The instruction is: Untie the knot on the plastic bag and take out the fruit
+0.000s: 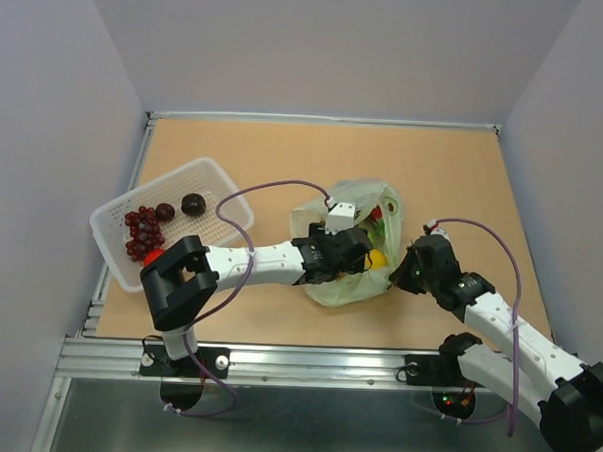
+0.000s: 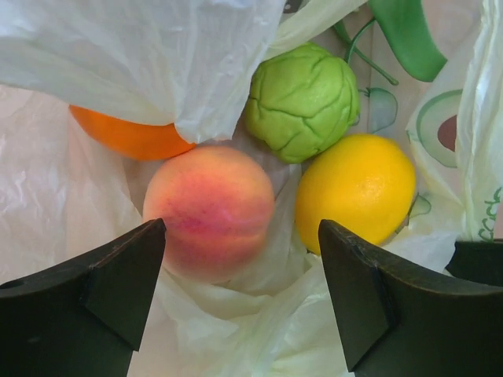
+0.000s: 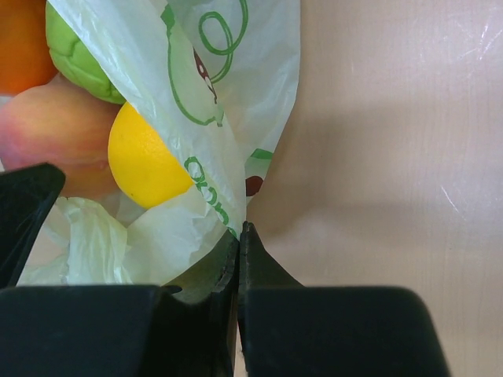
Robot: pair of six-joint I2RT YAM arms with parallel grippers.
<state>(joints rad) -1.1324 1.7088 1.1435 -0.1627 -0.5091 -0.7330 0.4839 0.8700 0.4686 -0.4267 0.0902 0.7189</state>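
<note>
Seen from above, a pale green plastic bag [image 1: 344,288] lies mid-table [image 1: 464,183], its mouth gaping; no tied knot shows. The left claw [image 1: 358,251] reaches into that mouth, jaws spread wide and holding nothing. The left wrist view shows a peach [image 2: 208,208] straight ahead, between the two dark fingers [image 2: 118,283] but not yet touched. A yellow lemon [image 2: 357,188] sits just beside it on the right, a wrinkled green lime [image 2: 302,100] lies behind both, and an orange [image 2: 126,137] is half hidden under a fold of plastic. The right claw [image 3: 240,232] is closed on the bag's near right edge, pinching the printed film between its fingers above the table. The step in hand looks like picking the next fruit, most likely the peach. To do it well, the left claw should ease forward until the fingers pass the peach's widest part, centred so that the right finger slips between peach and lemon rather than nudging the lemon. Loose film lies bunched under and in front of the peach, so closing gently matters, or plastic may be caught along with the fruit. The right claw's pinch should hold the bag down during the lift. A white basket [image 1: 214,172], well apart on the left, is the likely drop place.
</note>
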